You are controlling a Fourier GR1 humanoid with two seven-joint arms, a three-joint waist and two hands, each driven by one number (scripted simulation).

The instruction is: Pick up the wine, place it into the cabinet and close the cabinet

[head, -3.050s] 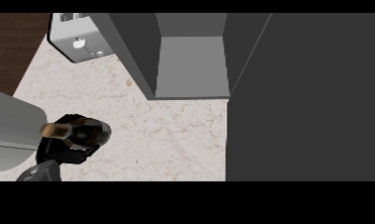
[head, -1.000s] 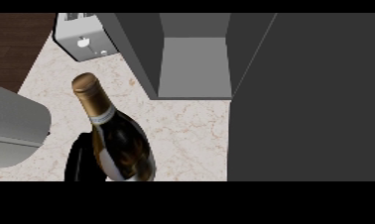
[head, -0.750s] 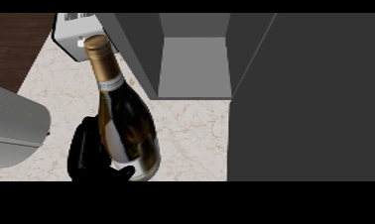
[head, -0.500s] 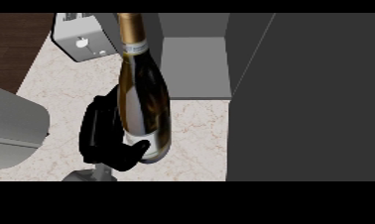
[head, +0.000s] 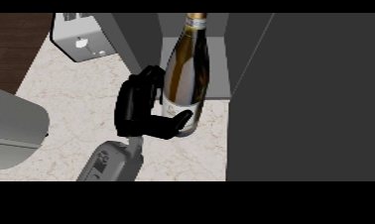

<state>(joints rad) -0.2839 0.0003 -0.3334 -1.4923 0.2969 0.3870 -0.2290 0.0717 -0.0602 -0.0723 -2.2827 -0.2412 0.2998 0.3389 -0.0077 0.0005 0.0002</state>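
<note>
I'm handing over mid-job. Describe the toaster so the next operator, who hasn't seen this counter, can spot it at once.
Start at the open dark grey cabinet at the back of the pale marbled counter, where the left hand holds the wine bottle. Just left of the cabinet's outer wall, at the counter's far edge, sits the toaster. It is the only light grey box there, with a small knob on its face.
</note>
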